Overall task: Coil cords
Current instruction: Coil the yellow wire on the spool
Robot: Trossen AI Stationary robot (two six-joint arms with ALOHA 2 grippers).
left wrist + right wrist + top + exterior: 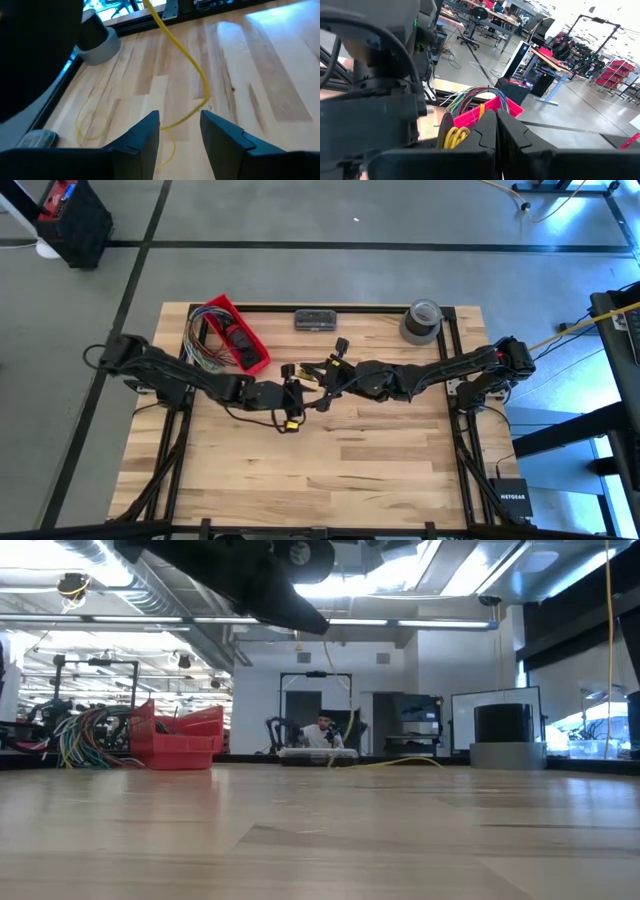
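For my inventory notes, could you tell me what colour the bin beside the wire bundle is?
The bin is red, clearest in the high view.

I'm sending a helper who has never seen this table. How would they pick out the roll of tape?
Start at the wooden table and go to its far right corner, by the black frame rail. The roll of grey tape lies flat there, the only round ring on the table, unlike the flat dark plastic case and red bin along the same edge.
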